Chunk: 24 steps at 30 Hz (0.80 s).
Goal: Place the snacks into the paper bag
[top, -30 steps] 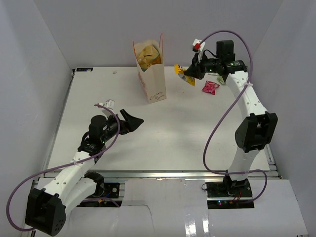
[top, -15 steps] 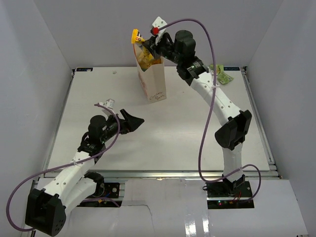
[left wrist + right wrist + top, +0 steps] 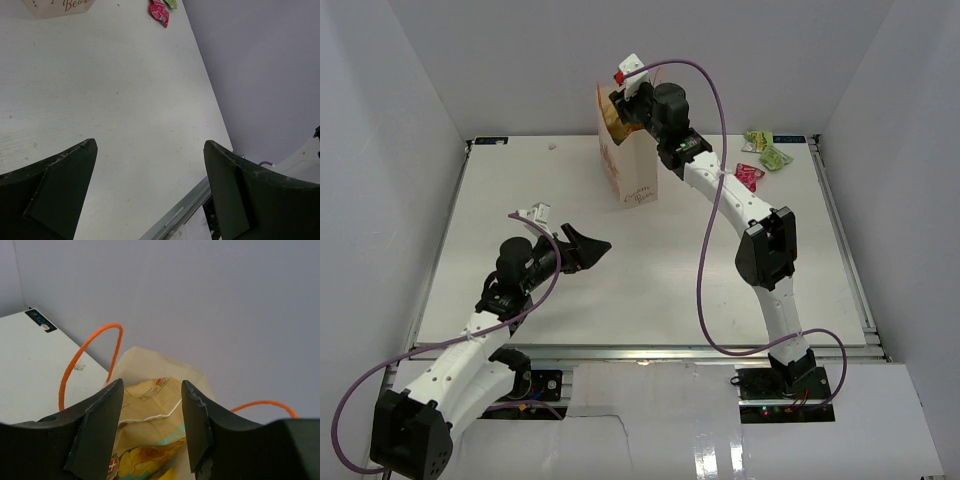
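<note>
The cream paper bag [image 3: 634, 168] stands upright at the back of the table. The tan-yellow chip bag [image 3: 150, 412] sits inside it. My right gripper [image 3: 623, 104] hovers right over the bag's mouth. In the right wrist view my right gripper [image 3: 151, 386] is open with nothing between its fingers. A bright yellow corner [image 3: 169, 474] shows low inside the bag. A pink packet [image 3: 750, 176] and light green packets [image 3: 767, 150] lie at the back right. My left gripper [image 3: 592, 245] is open over the table's middle left, far from all of them.
Orange handles [image 3: 82, 356] arch up on both sides of the bag's mouth. The back wall stands close behind the bag. In the left wrist view the table's right edge and metal rail [image 3: 187, 205] run past the open fingers.
My right arm swung left from beside the bag to over its mouth, carrying a yellow packet. Its jaws have opened, and the packet is no longer between them. The left arm barely moved.
</note>
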Each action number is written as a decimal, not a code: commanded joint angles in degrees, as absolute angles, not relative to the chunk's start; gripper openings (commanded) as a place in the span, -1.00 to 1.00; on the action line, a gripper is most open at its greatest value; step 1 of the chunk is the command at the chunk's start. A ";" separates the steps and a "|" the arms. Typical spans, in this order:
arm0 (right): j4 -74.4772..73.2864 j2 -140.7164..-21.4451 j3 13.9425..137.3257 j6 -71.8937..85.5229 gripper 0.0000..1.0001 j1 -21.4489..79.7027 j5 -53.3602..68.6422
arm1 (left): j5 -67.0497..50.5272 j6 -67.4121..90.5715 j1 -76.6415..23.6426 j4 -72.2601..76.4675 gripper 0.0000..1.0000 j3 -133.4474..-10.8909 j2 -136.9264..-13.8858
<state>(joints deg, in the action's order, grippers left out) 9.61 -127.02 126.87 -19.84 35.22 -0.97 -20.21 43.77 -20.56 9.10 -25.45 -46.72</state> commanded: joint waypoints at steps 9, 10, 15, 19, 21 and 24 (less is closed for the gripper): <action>0.72 -106.11 118.86 -13.72 0.37 26.23 20.01 | -22.15 42.89 -20.57 10.11 0.96 -26.28 -46.32; -1.73 -105.13 117.26 -13.10 0.39 24.10 24.56 | -22.24 42.89 -20.57 10.02 0.96 -26.11 -46.32; -21.33 -105.98 110.57 -9.76 0.48 8.40 28.31 | -23.64 42.98 -20.65 10.19 0.96 -26.80 -48.51; -27.41 -107.22 102.40 -7.57 0.44 0.71 19.29 | -24.87 42.89 -21.53 10.89 0.96 -28.47 -52.99; -30.92 -110.02 102.30 -6.16 0.48 -1.49 14.35 | -25.31 42.98 -22.06 11.68 0.96 -29.79 -56.15; -33.22 -115.03 105.02 -0.63 0.52 -2.02 6.61 | -25.58 42.89 -23.55 12.56 0.96 -31.81 -60.46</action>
